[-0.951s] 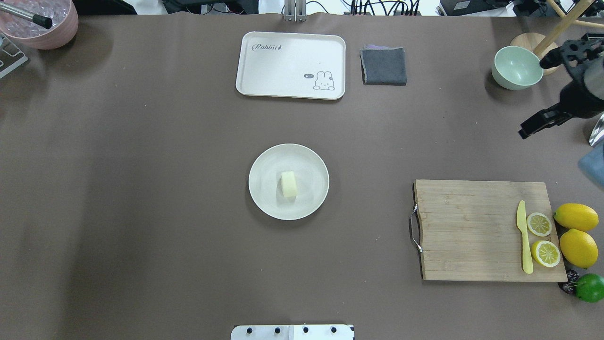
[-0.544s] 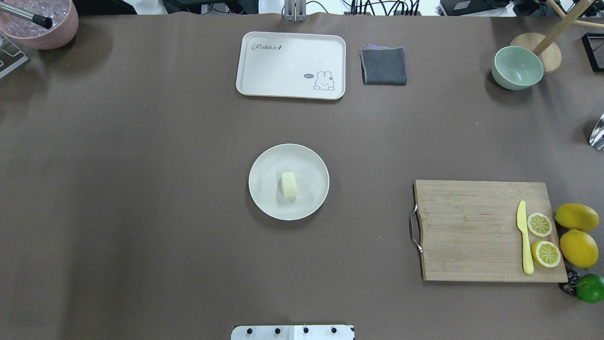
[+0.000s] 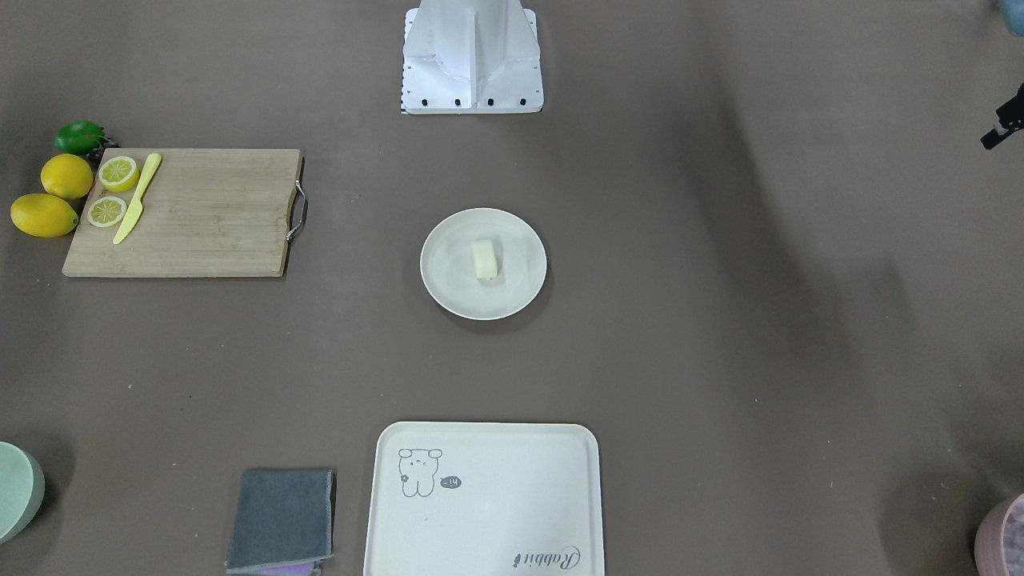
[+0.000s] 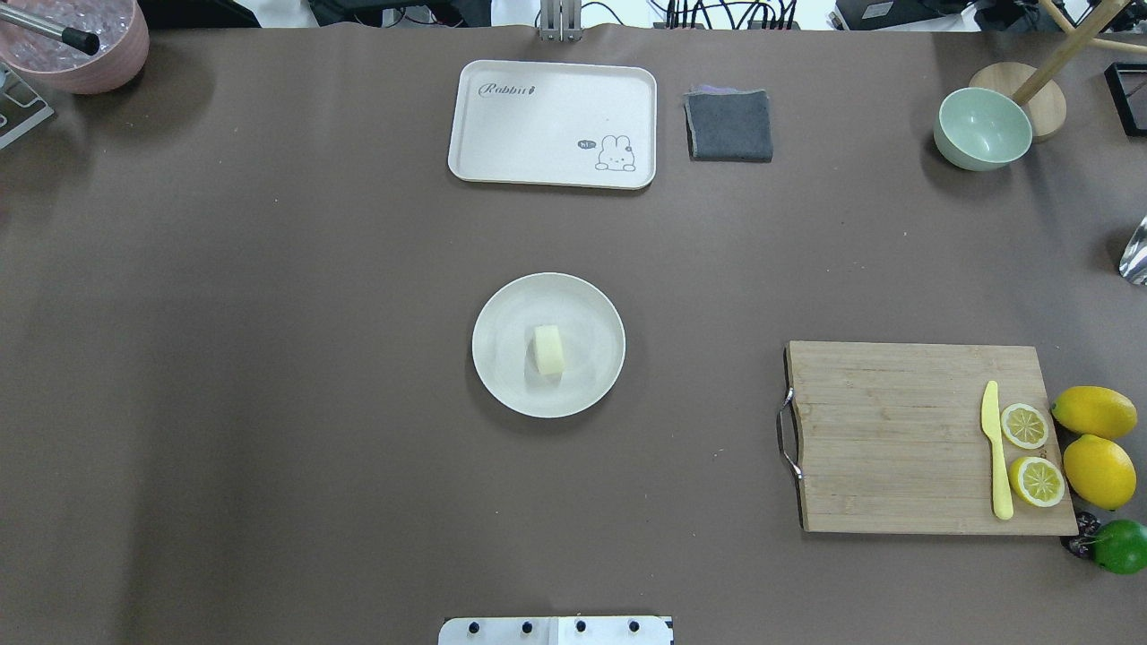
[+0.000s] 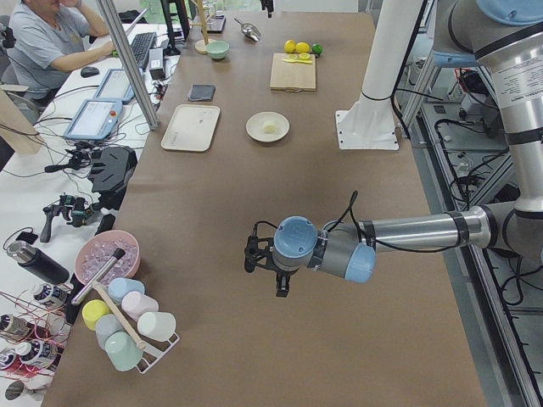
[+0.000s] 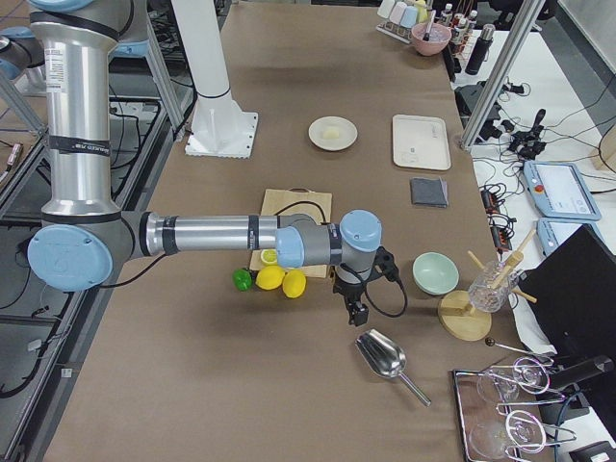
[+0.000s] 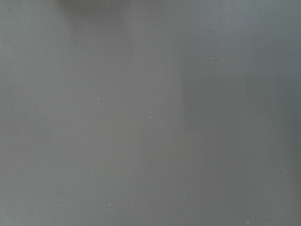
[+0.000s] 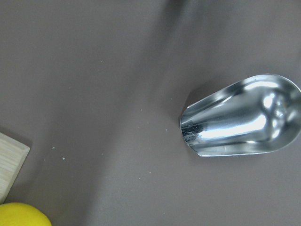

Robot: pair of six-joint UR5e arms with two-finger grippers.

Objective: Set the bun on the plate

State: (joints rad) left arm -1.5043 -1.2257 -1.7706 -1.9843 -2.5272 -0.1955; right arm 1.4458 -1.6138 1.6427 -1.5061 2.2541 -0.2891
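Logged bun [image 4: 548, 348] lying on plate [image 4: 502, 381], about at its middle, touching only the plate. Marked both as well apart from left gripper [image 5: 267, 267] and from right gripper [image 6: 352, 303], out toward the table centre from each.

Caught left gripper only in the side view, large and plain to see, hanging over bare table [image 7: 150, 113] with fingers pointing down. Could not tell whether its jaws stood apart or together. Got nothing but brown table surface from the left wrist camera.

Caught right gripper likewise only from the side, well above the table. Could not tell jaw state there either. Noted metal scoop [image 8: 240, 117] just beside it, open mouth facing the wrist camera's left. Noted whole lemons [image 6: 294, 283] near it on the robot's side, cutting board [image 6: 294, 207] past those, green bowl [image 6: 435, 272] near on the other side. Saw one lemon edge and a board corner at the bottom left of the right wrist view.

Put tray [image 4: 551, 121] and grey cloth [image 4: 728, 125] beyond the plate from the robot's base, at the far table edge.
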